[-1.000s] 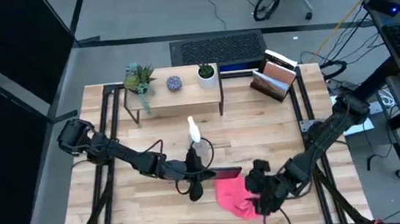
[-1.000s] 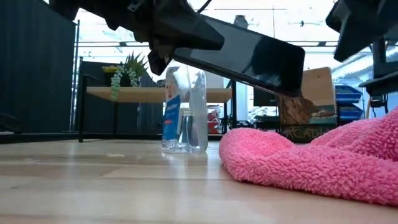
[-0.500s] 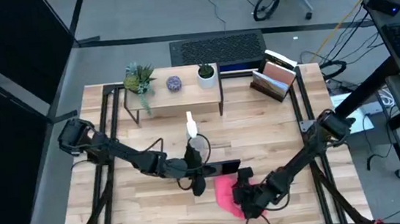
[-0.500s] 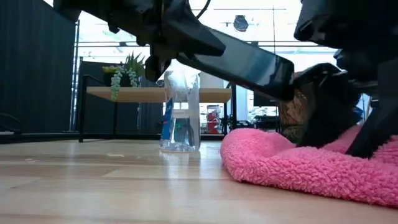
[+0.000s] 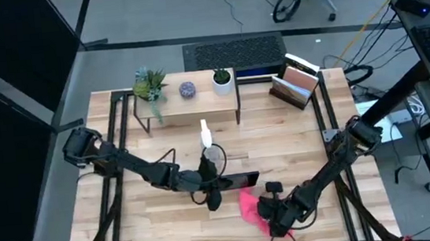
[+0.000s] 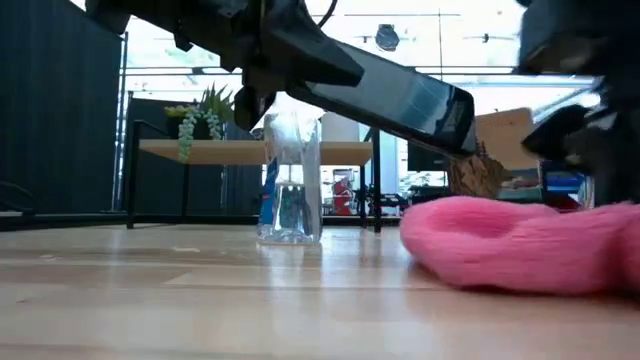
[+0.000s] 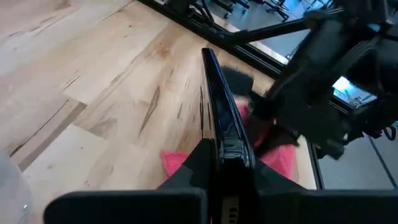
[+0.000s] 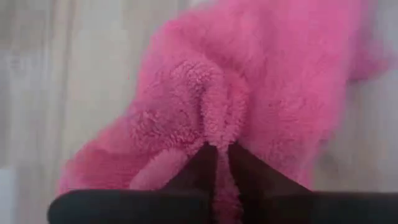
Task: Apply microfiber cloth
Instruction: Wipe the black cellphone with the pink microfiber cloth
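The right gripper (image 5: 270, 212) is low at the near middle of the table (image 5: 296, 140), and its two dark fingers (image 8: 208, 165) are pressed almost together on a fold of the microfiber cloth (image 5: 252, 209); only a thin ridge of pink pile stands between them. The cloth lies bunched on the wood, just beside the lower edge of the black smartphone (image 5: 239, 183). The left gripper (image 5: 212, 193) holds this phone clamped at one short end, so that it stands out tilted above the table, with the spray bottle (image 6: 291, 180) close behind it. The step in hand seems to be to lift the cloth and bring it on the screen. To do it well, the pinch should probably take a little more fabric, because the fold looks shallow, though the wrist view is too soft to be sure. The lift should be slow, and the cloth should meet the glass flat, while the left arm keeps the phone steady.
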You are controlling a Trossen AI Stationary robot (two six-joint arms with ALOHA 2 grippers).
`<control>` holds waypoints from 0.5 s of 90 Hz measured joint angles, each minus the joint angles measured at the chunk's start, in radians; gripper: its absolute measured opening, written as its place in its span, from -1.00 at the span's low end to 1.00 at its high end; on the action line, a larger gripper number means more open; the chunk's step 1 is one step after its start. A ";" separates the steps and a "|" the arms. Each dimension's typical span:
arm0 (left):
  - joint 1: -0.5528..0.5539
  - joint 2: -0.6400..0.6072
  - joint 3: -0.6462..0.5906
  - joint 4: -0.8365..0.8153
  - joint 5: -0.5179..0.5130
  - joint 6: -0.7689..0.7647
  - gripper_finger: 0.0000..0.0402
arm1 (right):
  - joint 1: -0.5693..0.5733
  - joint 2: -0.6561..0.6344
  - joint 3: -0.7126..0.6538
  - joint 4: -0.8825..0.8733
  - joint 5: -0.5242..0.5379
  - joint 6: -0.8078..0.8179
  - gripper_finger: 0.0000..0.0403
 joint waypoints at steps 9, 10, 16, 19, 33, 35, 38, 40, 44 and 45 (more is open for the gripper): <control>0.001 0.000 0.000 0.006 0.000 0.000 -0.98 | -0.012 -0.053 0.045 0.028 0.215 -0.110 -0.99; 0.001 0.000 0.000 0.008 0.000 0.000 -0.98 | -0.017 -0.053 0.046 0.029 0.229 -0.126 -0.99; 0.001 0.000 0.000 0.020 0.000 0.000 -0.97 | -0.050 -0.044 0.051 0.081 0.257 -0.235 -0.99; 0.001 0.000 0.000 0.027 0.000 0.000 -0.97 | -0.069 -0.040 0.051 0.112 0.254 -0.287 -0.99; 0.001 0.000 0.000 0.042 -0.001 0.000 -0.94 | -0.160 -0.013 0.057 0.315 0.268 -0.473 -1.00; 0.001 0.000 0.000 0.037 -0.007 0.003 -0.94 | -0.170 -0.006 0.055 0.338 0.268 -0.497 -1.00; 0.001 0.000 0.000 0.033 -0.008 0.003 -0.94 | -0.180 0.000 0.055 0.369 0.277 -0.536 -1.00; 0.002 0.000 0.000 0.036 -0.008 0.002 -0.94 | -0.184 0.002 0.054 0.387 0.288 -0.560 -1.00; 0.003 0.000 0.000 0.042 -0.009 0.000 -0.94 | -0.194 0.002 0.054 0.425 0.298 -0.598 -1.00; 0.002 -0.002 0.000 0.043 -0.011 0.000 -0.94 | -0.197 0.002 0.055 0.431 0.297 -0.607 -1.00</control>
